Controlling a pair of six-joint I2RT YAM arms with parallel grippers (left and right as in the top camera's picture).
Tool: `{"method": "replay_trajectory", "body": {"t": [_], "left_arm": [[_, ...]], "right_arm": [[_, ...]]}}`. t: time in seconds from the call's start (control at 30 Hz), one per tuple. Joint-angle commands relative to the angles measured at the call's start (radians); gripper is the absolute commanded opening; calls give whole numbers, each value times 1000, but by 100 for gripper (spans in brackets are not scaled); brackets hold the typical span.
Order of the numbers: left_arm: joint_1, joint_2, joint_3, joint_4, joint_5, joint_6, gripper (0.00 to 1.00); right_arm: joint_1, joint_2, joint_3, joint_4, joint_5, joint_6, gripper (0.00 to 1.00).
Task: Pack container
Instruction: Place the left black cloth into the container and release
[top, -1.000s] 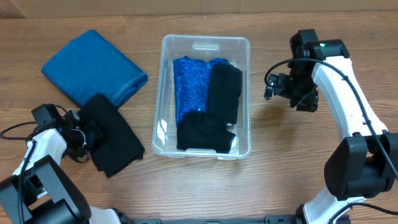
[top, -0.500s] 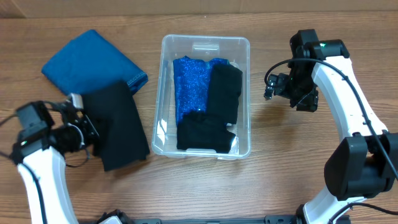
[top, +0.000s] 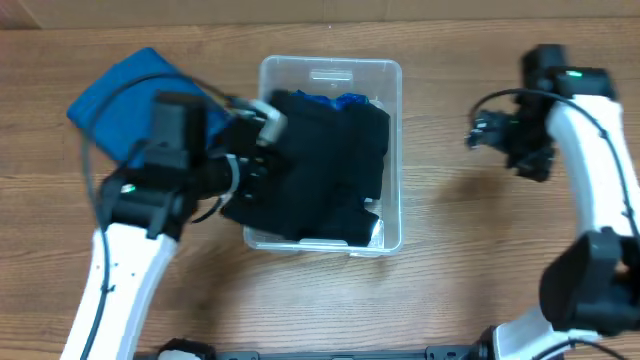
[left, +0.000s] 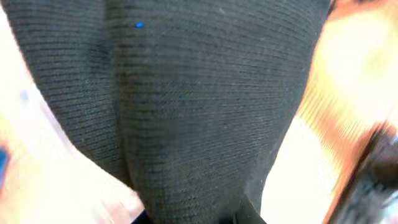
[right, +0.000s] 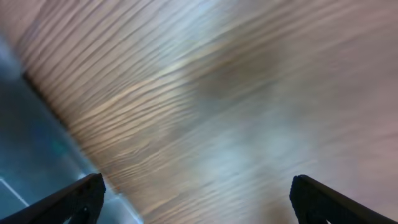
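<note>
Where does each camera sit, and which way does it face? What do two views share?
Overhead: above the table, facing straight down at the container; left gripper and right gripper show.
Left wrist: on the left arm, close against the black cloth; its fingers are not clear.
Right wrist: looks at the table between its open fingers.
Shared: the black cloth appears overhead and in the left wrist view.

We see a left arm and a right arm in smooth white shells with black joint housings. Thin black cables loop loosely off them. A small green light glows on the right arm's black block, and the right tool has dark, flat fingers
</note>
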Motion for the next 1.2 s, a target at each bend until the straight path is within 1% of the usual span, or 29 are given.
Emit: {"method": "replay_trajectory", "body": {"t": [0.0,0.03,0.07,0.13,0.2,0.23,0.3,0.37,0.4,0.43,0.47,0.53,0.6,0.63,0.7,0.77,0.8,0.83,0.87,0.9,0.93,0.97,1.0,1.03,1.07,1.1,1.17], "left_arm": [[-156,84,51,21,-191,435,4],[-194,128,51,28,-227,513,4],[-214,160,51,34,-228,556,4],[-246,224,51,34,-230,592,4],[-257,289,51,-11,-229,586,4],[-257,321,51,-45,-229,552,4],[-257,377,51,-106,-228,538,4],[-257,417,51,-117,-228,520,4],[-257,431,51,-112,-228,513,13],[-257,437,51,-98,-228,508,78],[-257,431,60,-53,-228,420,100],[-255,408,146,-44,-229,300,100],[-254,376,254,-53,-229,227,100],[-254,348,336,-56,-228,177,100],[-254,316,403,-72,-228,122,100],[-258,307,406,-114,-205,105,98],[-259,315,399,-159,-198,105,78],[-259,328,381,-180,-198,104,36],[-259,347,351,-178,-193,96,24],[-261,383,313,-171,-190,85,20],[-262,419,282,-161,-190,71,20],[-262,469,245,-145,-191,57,25],[-261,531,214,-129,-191,24,31],[-260,604,200,-129,-191,-16,32],[-258,684,200,-141,-191,-51,31],[-255,762,200,-158,-191,-113,28],[-249,858,200,-188,-191,-163,21]], "right_arm": [[-125,-108,2,-48,20,-45,100],[-139,-108,2,-53,16,-45,100],[-141,-108,2,-50,17,-45,100],[-141,-108,2,-42,17,-45,100],[-141,-108,2,-42,17,-46,100],[-141,-108,2,-42,17,-45,100],[-141,-108,2,-39,17,-45,100],[-141,-108,2,-39,17,-45,100],[-141,-108,2,-39,17,-45,100],[-141,-108,2,-39,17,-45,100],[-141,-108,2,-39,17,-45,100],[-141,-108,2,-39,17,-45,100],[-141,-108,2,-39,17,-45,100],[-141,-108,2,-39,17,-45,100],[-141,-108,2,-38,17,-45,100],[-141,-108,1,-36,17,-45,100],[-141,-108,1,-35,17,-45,100],[-141,-108,1,-35,17,-45,100],[-141,-108,1,-35,17,-45,100],[-141,-108,1,-35,17,-45,100],[-141,-108,1,-35,17,-45,100],[-141,-108,0,-36,17,-45,100],[-141,-108,0,-37,17,-45,100],[-141,-108,0,-39,17,-45,100],[-141,-108,0,-39,17,-45,100],[-141,-108,0,-40,17,-46,100],[-141,-108,0,-42,17,-46,100]]}}
